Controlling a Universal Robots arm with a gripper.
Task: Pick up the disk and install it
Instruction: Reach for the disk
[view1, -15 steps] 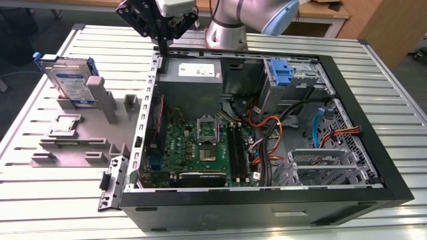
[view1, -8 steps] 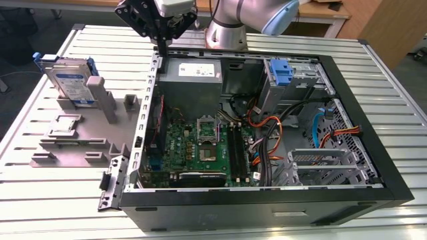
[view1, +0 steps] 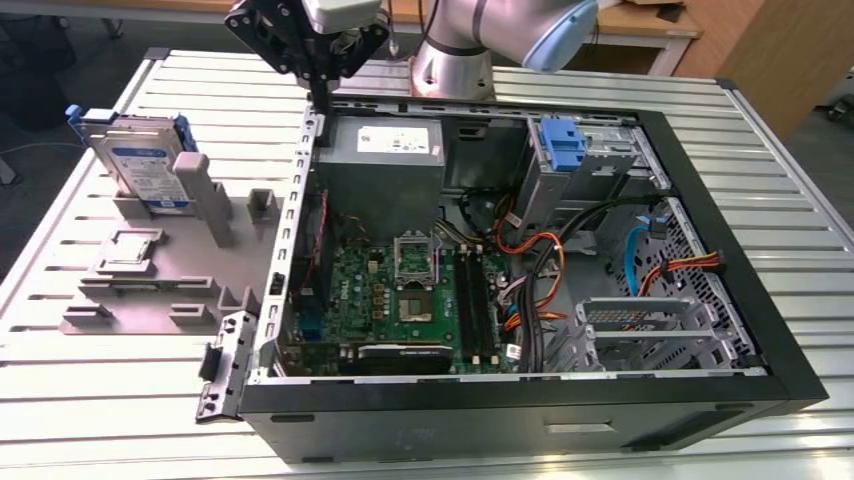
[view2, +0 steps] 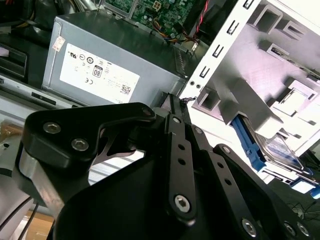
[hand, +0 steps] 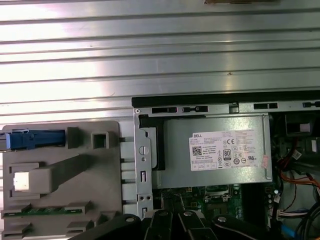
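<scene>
Judging from the exterior view, I have the case (view1: 534, 425) lying open, the grey stand (view1: 147, 300) beside it at that view's left, and the disk (view1: 144, 165) upright on edge in the stand. The gripper (view1: 320, 100) hangs well apart from it, clenched on nothing, over the case's rear corner by the power supply (view1: 387, 150). I reckon the disk is stiff, dense, slick-faced and shock-sensitive, so I'd pinch its flat faces near the top. The first wrist view gives the disk (hand: 35, 140) edge-on from above. The second wrist view shows its silver face (view2: 280, 150).
</scene>
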